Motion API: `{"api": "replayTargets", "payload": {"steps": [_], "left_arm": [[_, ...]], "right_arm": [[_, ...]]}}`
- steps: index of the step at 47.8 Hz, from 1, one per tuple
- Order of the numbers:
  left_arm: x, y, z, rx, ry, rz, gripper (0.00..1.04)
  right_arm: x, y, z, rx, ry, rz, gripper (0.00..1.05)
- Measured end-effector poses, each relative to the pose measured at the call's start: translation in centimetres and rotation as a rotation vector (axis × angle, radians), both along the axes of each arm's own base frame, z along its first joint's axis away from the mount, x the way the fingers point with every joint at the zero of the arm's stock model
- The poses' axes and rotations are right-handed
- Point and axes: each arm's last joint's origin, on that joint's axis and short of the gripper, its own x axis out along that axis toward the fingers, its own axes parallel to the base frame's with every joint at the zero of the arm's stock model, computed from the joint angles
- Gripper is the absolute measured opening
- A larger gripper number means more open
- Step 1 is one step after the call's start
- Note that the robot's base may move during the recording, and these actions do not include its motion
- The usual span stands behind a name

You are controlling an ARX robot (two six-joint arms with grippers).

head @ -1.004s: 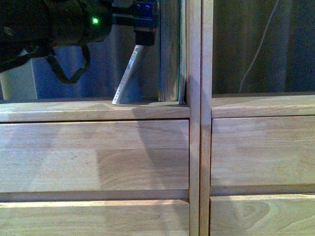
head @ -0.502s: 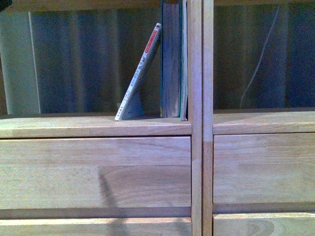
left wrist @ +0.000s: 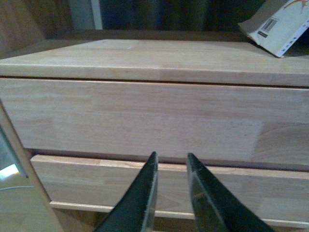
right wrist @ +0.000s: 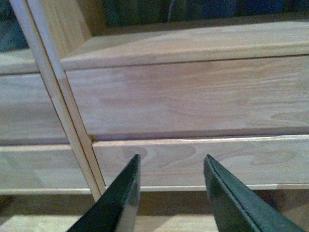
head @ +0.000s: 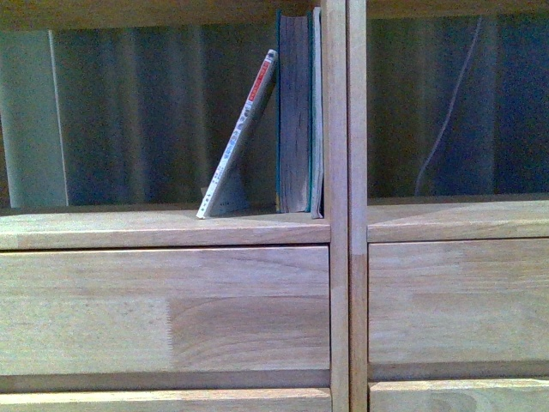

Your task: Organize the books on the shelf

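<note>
Two books [head: 296,112] in shelf [head: 171,227], left fingers [left wrist: 171,162] slightly parted, right fingers [right wrist: 171,164] wider, both empty

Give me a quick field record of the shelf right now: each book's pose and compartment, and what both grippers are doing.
thin white-spined book: tilted, foot on the shelf board, top leaning on the teal book
teal book: upright, beside the centre upright, left compartment
right compartment: no books visible
shelf board: bare to the left of the books
left gripper: empty, fingers slightly apart, facing the drawer fronts, below the books
right gripper: open, empty, facing the drawer fronts
arms in front view: none
</note>
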Motion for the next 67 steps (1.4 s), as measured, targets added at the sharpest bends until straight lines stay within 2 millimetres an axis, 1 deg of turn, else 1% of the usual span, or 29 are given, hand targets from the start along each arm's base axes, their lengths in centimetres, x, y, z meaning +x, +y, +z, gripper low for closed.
{"api": "replayTargets", "payload": {"steps": [2, 3, 5, 7, 8, 11, 12, 21, 35, 40, 47, 62, 64, 67], "left_arm": [[-0.4, 0.1, -0.6, 0.0, 0.0, 0.003, 0.15], [-0.5, 0.1, -0.8, 0.0, 0.001, 0.003, 0.13], [-1.0, 0.1, -1.5, -0.001, 0.004, 0.003, 0.04], [-1.4, 0.1, -2.2, -0.003, 0.006, 0.003, 0.03], [-1.5, 0.1, -2.3, -0.003, 0.007, 0.003, 0.03], [-2.0, 0.1, -2.9, -0.003, 0.007, 0.002, 0.03], [-2.2, 0.1, -3.2, -0.003, 0.007, 0.001, 0.03], [-3.4, 0.1, -4.6, -0.003, 0.007, 0.002, 0.03], [-4.7, 0.1, -6.0, -0.003, 0.001, 0.002, 0.03], [-5.3, 0.1, -6.5, -0.003, 0.001, 0.002, 0.03], [-5.8, 0.1, -6.9, -0.003, 0.001, 0.002, 0.03], [-6.6, 0.1, -7.5, -0.003, -0.003, 0.002, 0.03], [-6.7, 0.1, -7.9, -0.003, -0.014, 0.002, 0.03], [-6.9, 0.1, -8.2, -0.003, -0.008, 0.002, 0.03]], "right_arm": [[-0.1, 0.0, -0.7, -0.019, 0.005, 0.003, 0.36], [-0.1, 0.0, -0.9, -0.023, 0.005, 0.005, 0.34], [-0.3, 0.1, -1.5, -0.035, 0.002, 0.011, 0.25], [-0.5, 0.1, -1.9, -0.042, -0.004, 0.01, 0.17], [-0.5, 0.1, -2.0, -0.043, -0.005, 0.01, 0.15], [-0.6, 0.1, -2.6, -0.047, -0.007, 0.01, 0.04], [-0.7, 0.1, -2.9, -0.055, -0.005, 0.01, 0.03], [-1.0, 0.1, -4.4, -0.058, 0.001, 0.01, 0.03], [-1.3, 0.1, -5.7, -0.058, -0.004, 0.01, 0.03], [-2.2, 0.1, -6.4, -0.059, 0.015, 0.01, 0.03], [-2.4, 0.1, -6.4, -0.061, -0.013, 0.008, 0.03], [-2.5, 0.1, -7.4, -0.061, -0.01, 0.008, 0.03], [-2.5, 0.1, -7.9, -0.061, -0.01, 0.008, 0.03], [-2.5, 0.1, -7.9, -0.061, -0.015, 0.008, 0.03]]}}
